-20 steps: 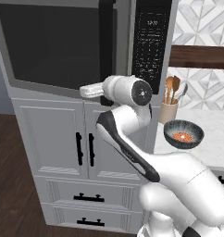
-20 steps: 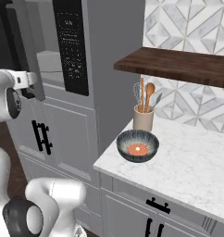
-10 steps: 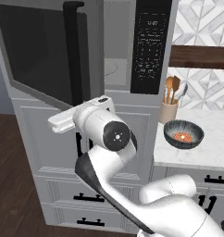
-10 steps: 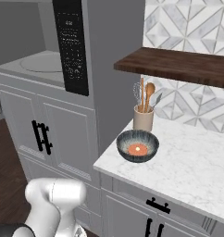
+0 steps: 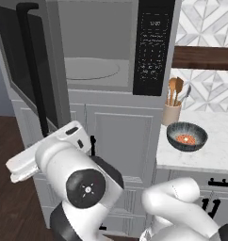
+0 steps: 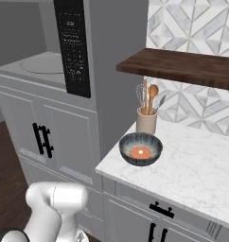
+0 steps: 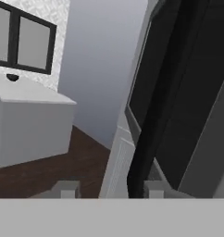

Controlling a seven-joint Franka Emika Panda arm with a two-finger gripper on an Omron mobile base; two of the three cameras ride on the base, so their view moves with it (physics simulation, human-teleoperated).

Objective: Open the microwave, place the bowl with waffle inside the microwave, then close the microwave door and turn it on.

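Here the microwave [image 5: 101,52] stands with its door [image 5: 28,70] swung wide to the left, the turntable [image 5: 90,68] bare inside, the door's top edge cut off. The bowl [image 5: 187,136] sits on the counter [image 6: 201,165] beside the utensil cup [image 6: 146,120], the waffle [image 6: 140,152] a small orange spot inside. The hand [image 7: 104,190] is plainly visible near the handle [image 7: 164,92], apparently open, fingertips apart

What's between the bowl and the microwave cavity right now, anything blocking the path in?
Nothing visible. The microwave door is swung open to the left, the turntable is bare, and the bowl sits on the counter right of the microwave. The utensil cup stands behind the bowl.
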